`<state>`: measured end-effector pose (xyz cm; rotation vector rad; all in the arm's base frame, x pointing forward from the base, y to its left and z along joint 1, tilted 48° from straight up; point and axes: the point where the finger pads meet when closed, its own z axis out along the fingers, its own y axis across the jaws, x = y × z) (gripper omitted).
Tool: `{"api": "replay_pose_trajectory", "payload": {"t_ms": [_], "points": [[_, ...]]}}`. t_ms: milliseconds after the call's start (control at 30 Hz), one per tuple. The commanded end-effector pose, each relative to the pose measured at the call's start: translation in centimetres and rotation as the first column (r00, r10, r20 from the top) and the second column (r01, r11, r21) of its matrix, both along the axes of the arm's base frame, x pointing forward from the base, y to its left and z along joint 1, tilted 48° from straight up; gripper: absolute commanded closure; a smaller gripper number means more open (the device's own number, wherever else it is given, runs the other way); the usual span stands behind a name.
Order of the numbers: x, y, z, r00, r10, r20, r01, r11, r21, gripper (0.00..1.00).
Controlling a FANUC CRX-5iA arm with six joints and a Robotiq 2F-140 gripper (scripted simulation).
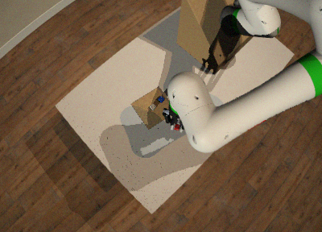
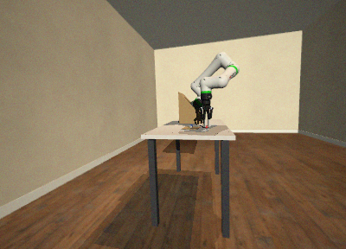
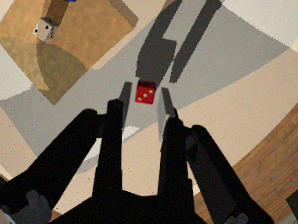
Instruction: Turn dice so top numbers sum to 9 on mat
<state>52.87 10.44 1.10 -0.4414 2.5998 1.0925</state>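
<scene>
A red die (image 1: 177, 127) (image 2: 207, 127) (image 3: 145, 95) lies off the mat, on the table. The face turned most to the wrist camera shows three pips. My gripper (image 1: 174, 121) (image 3: 144, 96) is partly open around it, with a gap on each side in the wrist view. The brown mat (image 1: 139, 105) (image 3: 102, 30) lies beside it. A white die (image 1: 152, 107) (image 3: 45, 29) sits on the mat; its top number is unclear. A blue die (image 1: 161, 99) (image 3: 71, 0) is near it, mostly cut off in the wrist view; its number cannot be read.
The pale table (image 1: 101, 79) (image 2: 188, 137) has grey and tan patches. A large tan block (image 1: 191, 36) (image 2: 186, 110) stands behind the mat, toward the top of the top view. Another white arm part (image 1: 263, 20) with a dark gripper hangs beside it.
</scene>
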Motion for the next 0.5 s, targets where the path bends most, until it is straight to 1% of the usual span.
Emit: {"api": "replay_pose_trajectory", "payload": {"t_ms": [0,467], "points": [[0.05,0.15,-0.15,1.0,0.0,0.0,0.0,1.0,0.0,0.79],[0.12,0.52,-0.49,1.0,0.0,0.0,0.0,1.0,0.0,0.79]]}}
